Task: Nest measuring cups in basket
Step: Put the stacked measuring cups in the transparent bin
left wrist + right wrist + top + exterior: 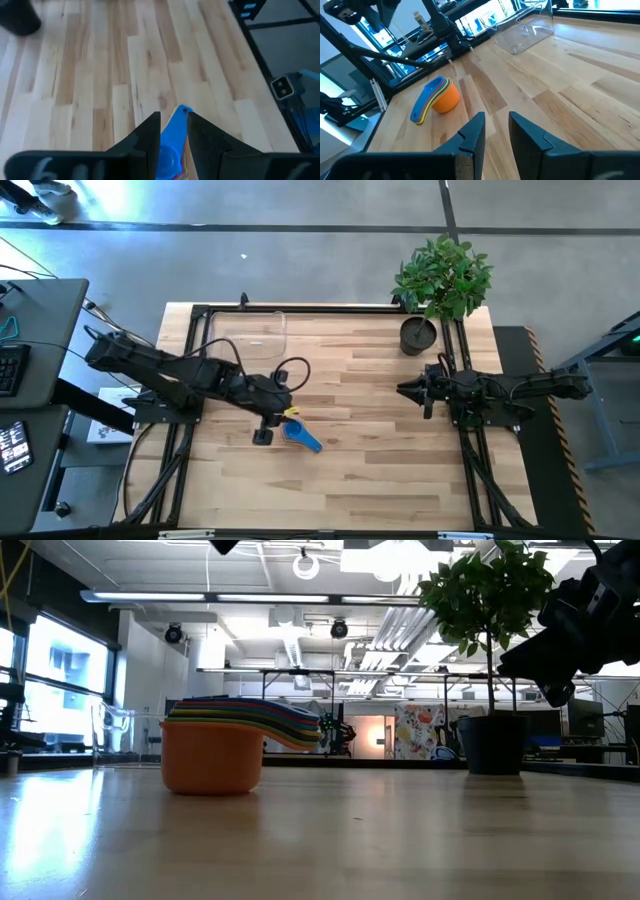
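The measuring cups (302, 436) sit nested in one stack on the bare wood left of centre. The orange bowl (212, 755) is at the bottom and the blue cup (172, 145) on top, with the handles fanned toward the near right. My left gripper (172, 122) hovers above the stack, slanting down toward the table's right. Its fingers are slightly open, and the blue handle shows through the gap. The clear basket (247, 335) stands at the far left with no cup in it. My right gripper (495, 125) waits at the right side, slightly open with nothing between its fingers.
A dark plant pot (419, 335) with a leafy plant stands at the far right corner. Black frame rails (190, 380) run along the table's left, far and right sides. Bare wood lies between the stack and the right arm.
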